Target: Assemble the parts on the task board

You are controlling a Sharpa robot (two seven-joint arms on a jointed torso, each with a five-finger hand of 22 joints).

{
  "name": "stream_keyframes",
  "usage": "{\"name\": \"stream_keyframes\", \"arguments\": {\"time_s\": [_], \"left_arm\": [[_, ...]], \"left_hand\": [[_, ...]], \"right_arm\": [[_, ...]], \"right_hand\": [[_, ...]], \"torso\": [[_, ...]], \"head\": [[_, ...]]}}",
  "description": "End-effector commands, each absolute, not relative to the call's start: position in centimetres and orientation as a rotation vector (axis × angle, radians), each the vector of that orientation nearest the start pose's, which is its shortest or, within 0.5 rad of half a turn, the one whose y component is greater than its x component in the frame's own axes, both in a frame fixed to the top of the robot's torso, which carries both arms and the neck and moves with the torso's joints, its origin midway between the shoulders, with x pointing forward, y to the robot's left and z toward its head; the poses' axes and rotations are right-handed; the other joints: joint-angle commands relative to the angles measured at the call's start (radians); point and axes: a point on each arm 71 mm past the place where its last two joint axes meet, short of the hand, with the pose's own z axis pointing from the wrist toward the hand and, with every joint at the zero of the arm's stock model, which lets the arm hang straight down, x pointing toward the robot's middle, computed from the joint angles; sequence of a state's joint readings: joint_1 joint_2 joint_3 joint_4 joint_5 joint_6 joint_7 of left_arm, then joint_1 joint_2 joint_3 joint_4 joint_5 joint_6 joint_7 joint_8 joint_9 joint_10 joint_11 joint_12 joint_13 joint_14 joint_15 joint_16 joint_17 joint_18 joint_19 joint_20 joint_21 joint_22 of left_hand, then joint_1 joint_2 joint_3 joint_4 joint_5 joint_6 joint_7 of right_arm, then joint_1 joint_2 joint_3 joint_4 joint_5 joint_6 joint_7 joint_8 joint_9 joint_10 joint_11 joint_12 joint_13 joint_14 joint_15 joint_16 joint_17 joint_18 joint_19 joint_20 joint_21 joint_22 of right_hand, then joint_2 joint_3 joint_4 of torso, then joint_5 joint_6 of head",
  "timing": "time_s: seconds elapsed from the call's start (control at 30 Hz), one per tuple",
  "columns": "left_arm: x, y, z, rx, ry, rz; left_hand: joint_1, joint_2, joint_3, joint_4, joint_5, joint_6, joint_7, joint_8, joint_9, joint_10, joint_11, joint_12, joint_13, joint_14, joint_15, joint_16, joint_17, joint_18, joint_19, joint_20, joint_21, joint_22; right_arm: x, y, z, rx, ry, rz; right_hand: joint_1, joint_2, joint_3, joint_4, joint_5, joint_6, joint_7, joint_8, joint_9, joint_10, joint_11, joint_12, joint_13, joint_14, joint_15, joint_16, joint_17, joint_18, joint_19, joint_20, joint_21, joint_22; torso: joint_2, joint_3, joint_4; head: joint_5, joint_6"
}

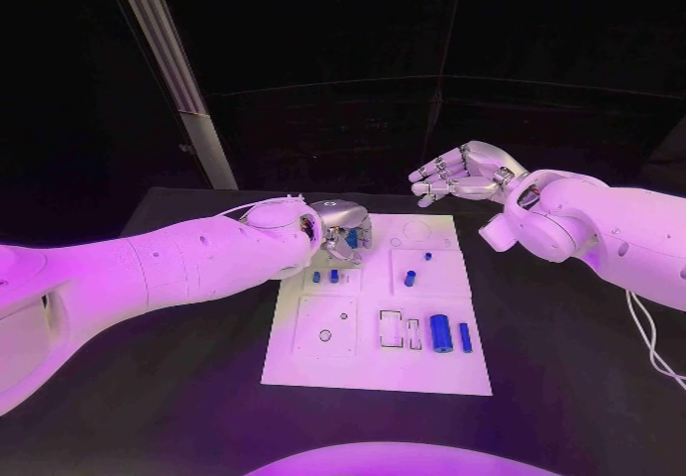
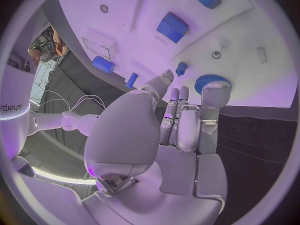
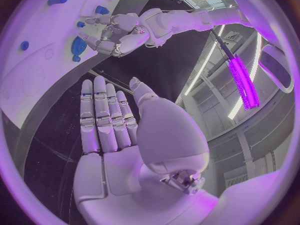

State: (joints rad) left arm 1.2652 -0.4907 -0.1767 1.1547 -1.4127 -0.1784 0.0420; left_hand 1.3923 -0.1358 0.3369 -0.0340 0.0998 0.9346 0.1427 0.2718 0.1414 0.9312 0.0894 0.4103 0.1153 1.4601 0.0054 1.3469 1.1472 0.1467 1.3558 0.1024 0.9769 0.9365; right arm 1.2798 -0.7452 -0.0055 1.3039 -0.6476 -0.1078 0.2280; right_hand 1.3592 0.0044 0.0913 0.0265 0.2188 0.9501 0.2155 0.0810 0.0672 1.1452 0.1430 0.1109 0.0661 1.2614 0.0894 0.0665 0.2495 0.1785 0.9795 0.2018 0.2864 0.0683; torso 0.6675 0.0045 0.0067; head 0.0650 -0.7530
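"sharpa" on arm [image 2: 14, 107], left hand [image 2: 181, 120] (gear [image 2: 209, 81])

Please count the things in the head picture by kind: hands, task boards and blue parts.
Hands: 2, left hand and right hand
Task board: 1
Blue parts: 7
Total: 10
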Motion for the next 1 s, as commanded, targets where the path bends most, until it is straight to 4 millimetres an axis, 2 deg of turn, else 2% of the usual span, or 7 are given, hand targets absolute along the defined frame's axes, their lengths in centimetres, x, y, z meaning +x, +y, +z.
{"name": "stream_keyframes", "arguments": {"time_s": [0.03,0.3,0.53,1.0], "left_arm": [[53.25,11.45,-22.33,0.415,1.830,-0.664],[53.51,11.51,-22.63,0.419,1.859,-0.646],[53.61,11.61,-22.85,0.419,1.874,-0.637],[53.52,11.20,-23.19,0.430,1.888,-0.644]], "left_hand": [[0.003,0.008,0.009,-0.001,-0.001,0.009,-0.001,-0.008,-0.003,0.008,0.000,-0.008,-0.004,0.009,-0.003,0.006,0.000,-0.013,0.007,-0.001,0.006,0.004],[-0.002,0.006,0.018,-0.002,-0.002,0.016,-0.001,-0.011,-0.008,0.018,0.000,-0.014,-0.013,0.012,-0.003,0.011,0.004,-0.018,0.017,-0.001,0.032,0.032],[-0.009,0.004,0.021,0.000,-0.002,0.019,-0.001,-0.014,-0.011,0.024,-0.001,-0.018,-0.018,0.013,-0.003,0.011,0.001,-0.021,0.022,-0.001,0.044,0.046],[-0.016,0.006,0.034,0.001,-0.002,0.021,-0.005,-0.025,-0.019,0.046,-0.004,-0.023,-0.027,0.014,-0.006,0.014,0.000,-0.025,0.030,-0.003,0.066,0.071]], "right_arm": [[53.64,-20.45,-14.30,0.398,1.670,1.286],[53.65,-20.39,-14.30,0.397,1.671,1.287],[53.65,-20.37,-14.30,0.397,1.671,1.287],[53.66,-20.24,-14.30,0.396,1.671,1.290]], "right_hand": [[-0.012,0.001,0.003,0.002,0.007,-0.008,0.001,-0.003,-0.001,-0.007,0.004,-0.007,0.000,-0.006,0.002,-0.003,-0.001,0.005,-0.001,0.009,-0.003,-0.001],[-0.011,0.002,0.005,0.001,0.007,-0.008,0.001,-0.002,0.000,-0.007,0.003,-0.006,0.000,-0.007,0.002,-0.003,-0.002,0.005,0.000,0.009,-0.005,-0.001],[-0.012,0.003,0.006,0.001,0.008,-0.008,0.001,-0.002,0.000,-0.007,0.003,-0.006,0.000,-0.007,0.002,-0.002,-0.002,0.005,0.000,0.009,-0.005,-0.001],[-0.012,0.003,0.006,0.001,0.008,-0.008,0.001,-0.002,0.000,-0.007,0.003,-0.006,0.000,-0.007,0.002,-0.002,-0.002,0.005,0.000,0.009,-0.005,-0.001]], "torso": [[-0.001,0.0001,0.0002],[0.000,0.0001,-0.0010],[-0.001,-0.0002,0.0015],[0.000,0.0000,0.0003]], "head": [[0.000,0.000],[0.001,-0.003],[-0.003,-0.004],[-0.001,-0.007]]}}
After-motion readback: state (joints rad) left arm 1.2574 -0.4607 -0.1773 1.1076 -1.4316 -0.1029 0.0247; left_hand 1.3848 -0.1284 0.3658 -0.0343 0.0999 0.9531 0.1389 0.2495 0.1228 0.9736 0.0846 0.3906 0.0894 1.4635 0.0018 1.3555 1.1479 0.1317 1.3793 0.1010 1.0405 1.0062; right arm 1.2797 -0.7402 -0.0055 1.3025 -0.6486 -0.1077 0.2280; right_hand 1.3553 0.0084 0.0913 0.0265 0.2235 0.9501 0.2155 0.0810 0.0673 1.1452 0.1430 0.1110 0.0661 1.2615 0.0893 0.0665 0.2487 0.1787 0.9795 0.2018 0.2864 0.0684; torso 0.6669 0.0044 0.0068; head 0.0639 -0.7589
